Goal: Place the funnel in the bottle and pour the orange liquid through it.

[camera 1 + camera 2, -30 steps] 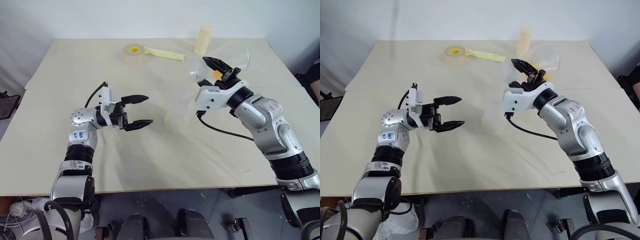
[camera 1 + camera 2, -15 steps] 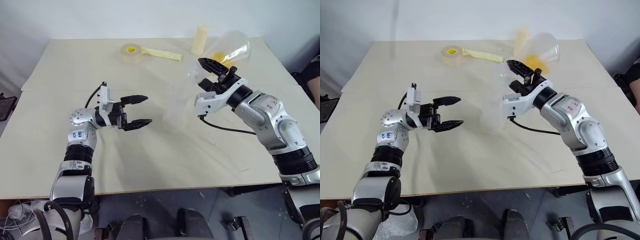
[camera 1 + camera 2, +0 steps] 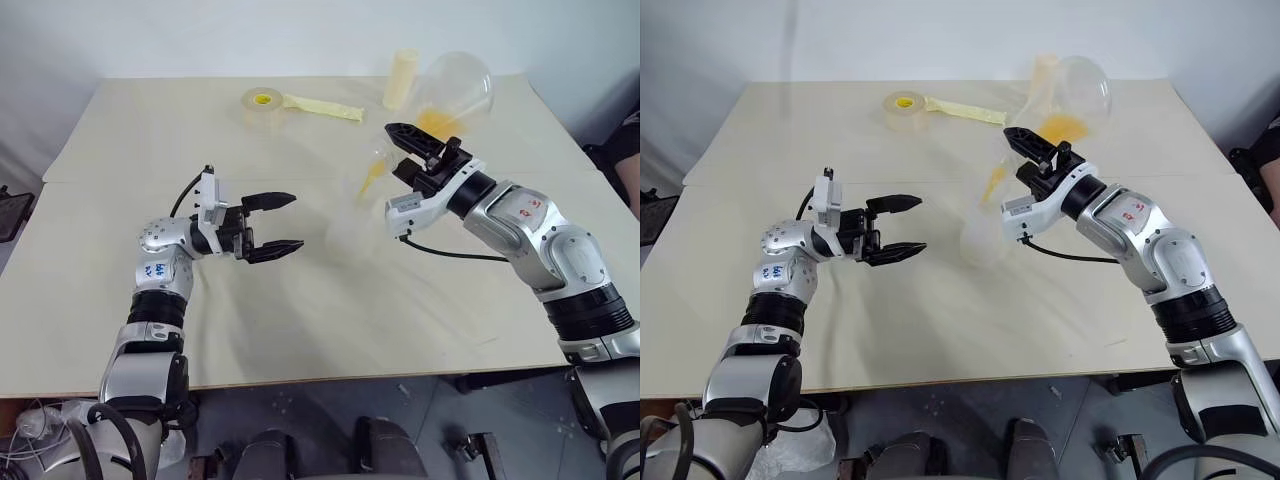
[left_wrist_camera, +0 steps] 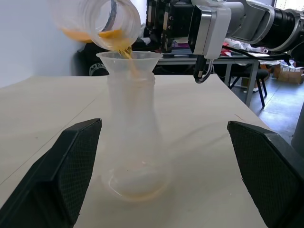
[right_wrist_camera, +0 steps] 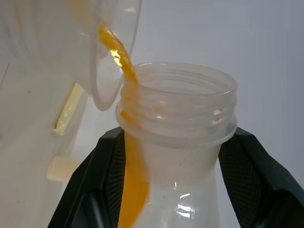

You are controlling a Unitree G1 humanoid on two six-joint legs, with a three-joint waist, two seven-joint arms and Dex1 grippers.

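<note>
Since the earlier frame the right gripper (image 3: 405, 150) has been tipping the clear flask (image 3: 455, 85) further over, and the orange liquid (image 4: 124, 47) is now streaming from its neck. It is clamped on that neck; the left gripper (image 3: 285, 222), left of centre, is standing wide apart and empty. The pour is under way: the stream is entering the funnel (image 4: 128, 60) seated in the bottle (image 4: 133, 137) at mid-frame. Next probably calls for steady tilt. Open table (image 3: 150, 130) is lying all around; the tape roll (image 3: 265, 100) is sitting well apart, upper centre.
</note>
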